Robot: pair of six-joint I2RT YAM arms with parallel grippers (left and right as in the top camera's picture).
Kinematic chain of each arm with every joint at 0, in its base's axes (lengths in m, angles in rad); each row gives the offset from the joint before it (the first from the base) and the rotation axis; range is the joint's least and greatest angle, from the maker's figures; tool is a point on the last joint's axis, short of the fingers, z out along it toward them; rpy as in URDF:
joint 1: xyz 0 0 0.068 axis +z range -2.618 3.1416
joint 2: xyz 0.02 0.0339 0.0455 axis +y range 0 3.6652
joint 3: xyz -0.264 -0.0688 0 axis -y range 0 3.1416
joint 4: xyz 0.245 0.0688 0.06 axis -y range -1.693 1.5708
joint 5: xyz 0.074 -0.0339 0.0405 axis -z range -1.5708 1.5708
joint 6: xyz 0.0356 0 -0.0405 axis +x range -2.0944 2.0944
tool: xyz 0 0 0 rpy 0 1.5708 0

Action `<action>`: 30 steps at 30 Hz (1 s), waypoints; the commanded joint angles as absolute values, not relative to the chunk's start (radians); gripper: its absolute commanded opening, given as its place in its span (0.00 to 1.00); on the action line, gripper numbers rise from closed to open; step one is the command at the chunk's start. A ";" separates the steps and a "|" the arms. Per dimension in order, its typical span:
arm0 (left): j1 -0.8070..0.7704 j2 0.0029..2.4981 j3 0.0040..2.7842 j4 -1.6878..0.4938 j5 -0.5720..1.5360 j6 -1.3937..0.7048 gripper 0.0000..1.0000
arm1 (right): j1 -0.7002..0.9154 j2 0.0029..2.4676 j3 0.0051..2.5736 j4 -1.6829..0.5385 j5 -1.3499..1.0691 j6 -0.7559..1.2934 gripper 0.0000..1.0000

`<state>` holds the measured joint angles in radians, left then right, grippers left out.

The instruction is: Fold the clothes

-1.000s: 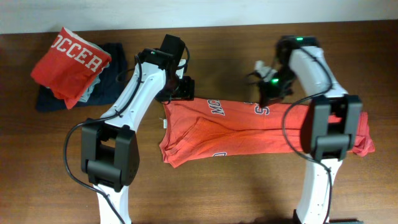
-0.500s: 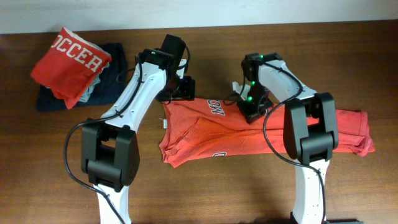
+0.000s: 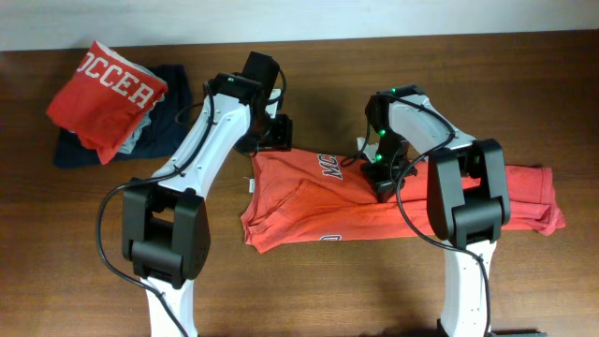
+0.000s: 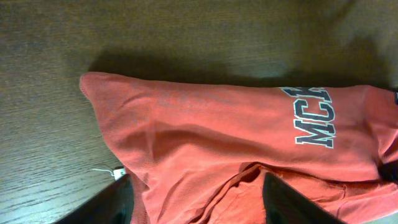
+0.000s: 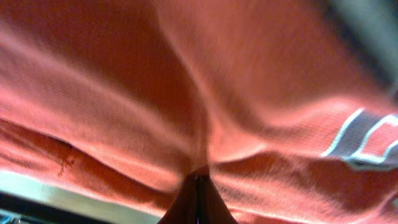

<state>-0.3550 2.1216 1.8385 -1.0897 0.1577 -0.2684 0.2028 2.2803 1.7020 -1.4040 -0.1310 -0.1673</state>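
The coral-red T-shirt [image 3: 299, 211] lies in a long crumpled band across the middle of the table, its white lettering showing near the top edge. My left gripper [image 3: 271, 136] hovers over the shirt's upper left corner. In the left wrist view the shirt [image 4: 205, 137] lies under and between the spread fingers [image 4: 199, 205], which hold nothing. My right gripper [image 3: 382, 178] is down on the shirt's middle. In the right wrist view its fingers [image 5: 198, 199] are shut and pressing on the red fabric [image 5: 124, 93].
A folded red shirt with white "SOCCER" lettering [image 3: 108, 94] lies on a dark navy folded garment [image 3: 173, 122] at the back left. A white tag [image 3: 249, 185] sticks out at the T-shirt's left edge. The table's back edge [image 3: 374, 36] runs along a pale wall.
My right gripper has moved left from the back right and down onto the shirt's middle, pushing the fabric forward with its fingers shut; part of the lettering is now covered. The left arm has not moved.
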 commanded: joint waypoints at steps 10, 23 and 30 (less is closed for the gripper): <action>-0.398 2.181 1.850 -1.052 0.274 -0.231 0.49 | 0.202 2.236 1.736 -1.331 -0.131 -0.140 0.04; -0.417 2.239 1.850 -1.151 0.149 -0.231 0.19 | 0.201 2.194 1.781 -1.371 -0.130 -0.102 0.04; -0.417 2.326 1.850 -1.146 0.149 -0.231 0.18 | 0.201 2.194 1.781 -1.371 -0.126 -0.103 0.04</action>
<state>-0.4187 2.2688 1.8385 -1.1477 0.1680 -0.2394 0.2028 2.2215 1.7634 -1.3678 -0.1314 -0.1089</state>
